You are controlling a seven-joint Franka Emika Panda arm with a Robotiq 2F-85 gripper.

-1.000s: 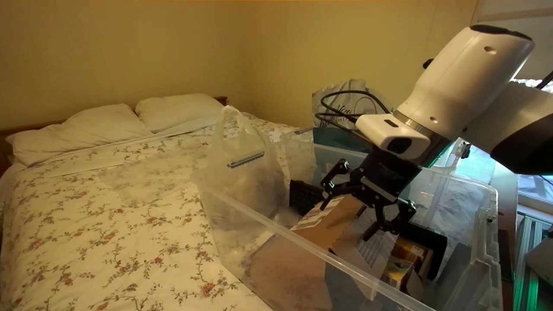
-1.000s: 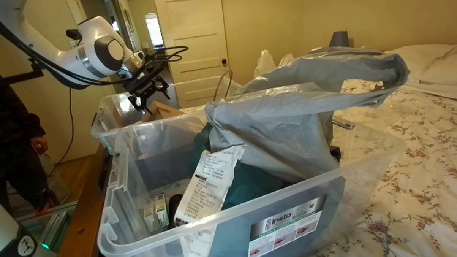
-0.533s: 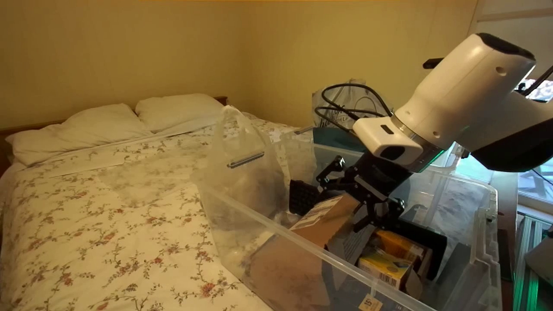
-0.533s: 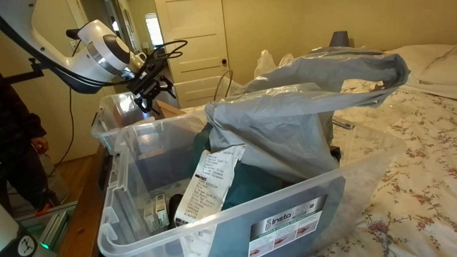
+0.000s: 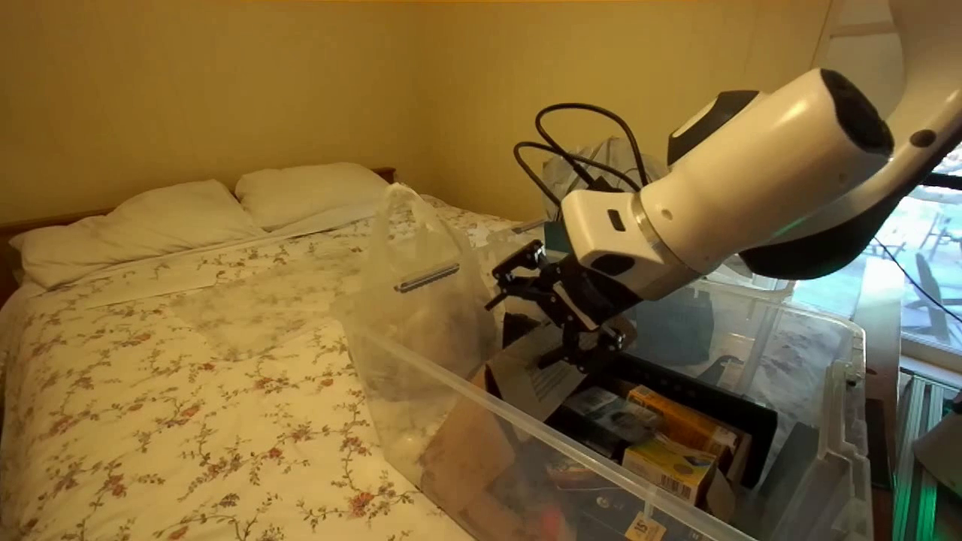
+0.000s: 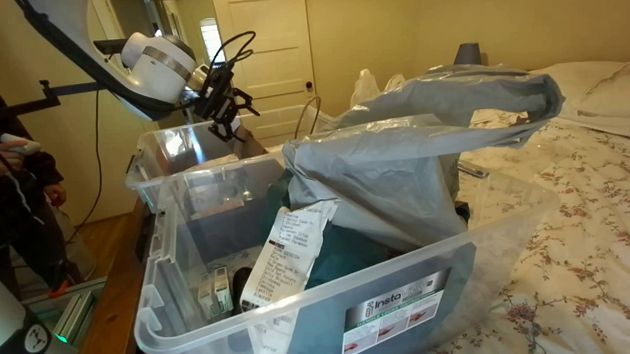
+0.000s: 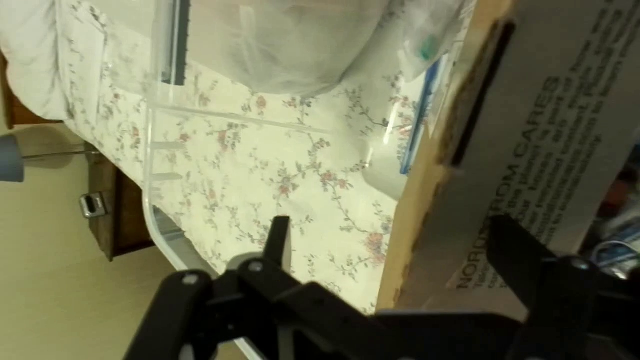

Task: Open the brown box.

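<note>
1. Bed: flower-patterned, pale pillows at its head, seen in both exterior views.
2. Robot arm: white, leaning in over the clear bin.
3. 2nd clear bin: just beside that bin, nearer the camera in an exterior view.
4. Grey plastic bag: inside the 2nd clear bin, rising above its rim.
5. Brown box: inside the clear bin, 1 printed flap tilted up.
6. Gripper: at the flap, its 2 fingers apart. In the wrist view the flap's edge shows between them and 1 finger overlaps the printed face; whether it touches, I cannot tell.
7. Orange box and yellow box: side by side in the clear bin, near the flap.
8. Paper strip: printed, tilted, in front of the bag.
</note>
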